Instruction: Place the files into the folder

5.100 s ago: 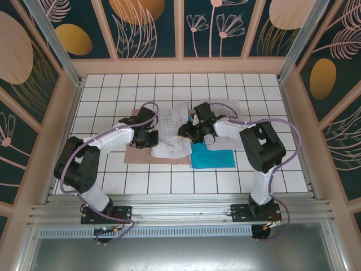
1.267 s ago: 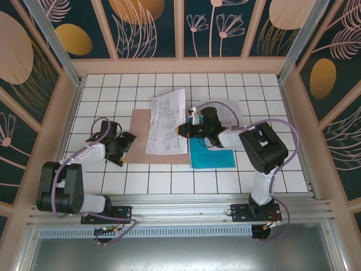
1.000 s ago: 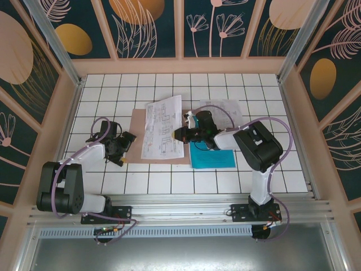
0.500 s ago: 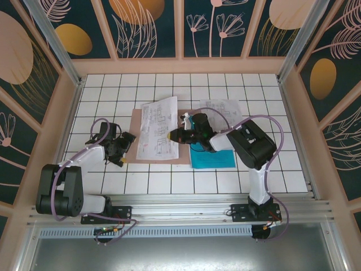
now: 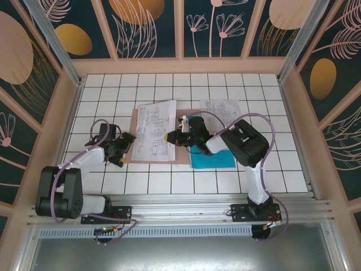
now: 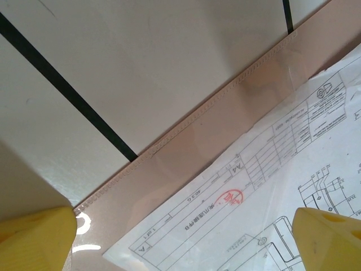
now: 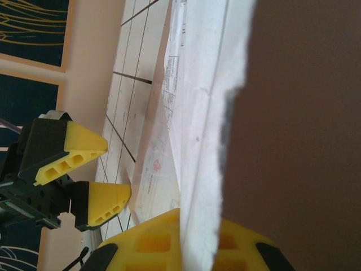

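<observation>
The brown folder [image 5: 137,119] lies flat on the tiles, with printed white sheets [image 5: 153,129] spread over it. My right gripper [image 5: 171,137] is shut on the right edge of these sheets, and its yellow fingers [image 7: 152,243] pinch the paper stack [image 7: 206,169] edge-on. A teal sheet [image 5: 214,158] lies under the right arm. One more printed sheet [image 5: 221,106] rests behind it. My left gripper [image 5: 126,150] stands open at the folder's lower left edge. Between its yellow fingertips [image 6: 35,236] I see the folder's stitched edge [image 6: 225,116] and a sheet's title block [image 6: 248,197].
Wooden walls enclose the white tiled table [image 5: 271,141] on the left, right and back. The aluminium rail [image 5: 180,209] with both arm bases runs along the near edge. The left gripper's fingers [image 7: 84,148] show beyond the paper in the right wrist view.
The right gripper has dragged the white sheets leftward over the folder. The left arm pulled back earlier to the folder's left edge and has stayed there since.
</observation>
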Motion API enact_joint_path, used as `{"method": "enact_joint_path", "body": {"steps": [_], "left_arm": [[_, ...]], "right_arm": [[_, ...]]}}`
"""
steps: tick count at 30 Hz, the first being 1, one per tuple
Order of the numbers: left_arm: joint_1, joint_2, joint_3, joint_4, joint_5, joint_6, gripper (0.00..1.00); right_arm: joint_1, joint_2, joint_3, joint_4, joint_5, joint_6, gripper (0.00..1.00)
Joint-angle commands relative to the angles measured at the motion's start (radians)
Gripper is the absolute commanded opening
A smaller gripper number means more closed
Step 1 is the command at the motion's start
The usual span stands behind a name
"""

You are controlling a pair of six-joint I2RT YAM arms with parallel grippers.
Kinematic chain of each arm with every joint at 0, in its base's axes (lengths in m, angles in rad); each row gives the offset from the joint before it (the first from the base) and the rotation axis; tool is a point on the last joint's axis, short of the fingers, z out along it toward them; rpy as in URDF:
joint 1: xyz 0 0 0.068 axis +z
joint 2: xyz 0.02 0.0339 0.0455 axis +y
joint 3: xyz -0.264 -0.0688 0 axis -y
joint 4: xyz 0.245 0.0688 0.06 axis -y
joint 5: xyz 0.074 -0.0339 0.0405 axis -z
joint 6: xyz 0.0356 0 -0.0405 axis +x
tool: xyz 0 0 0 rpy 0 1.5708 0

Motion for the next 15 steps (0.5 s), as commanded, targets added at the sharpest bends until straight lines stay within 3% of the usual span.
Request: {"method": "enact_joint_path", "body": {"steps": [1, 15], "left_arm": [[0.003, 0.002, -0.037, -0.023, 0.033, -0.016, 0.99], [0.003, 0.002, -0.05, 0.0, 0.045, -0.027, 0.99]], "right_arm": [[0.013, 0.025, 0.031, 0.064, 0.025, 0.035, 0.0], [0.048, 0.065, 0.059, 0.072, 0.022, 0.071, 0.0]]}}
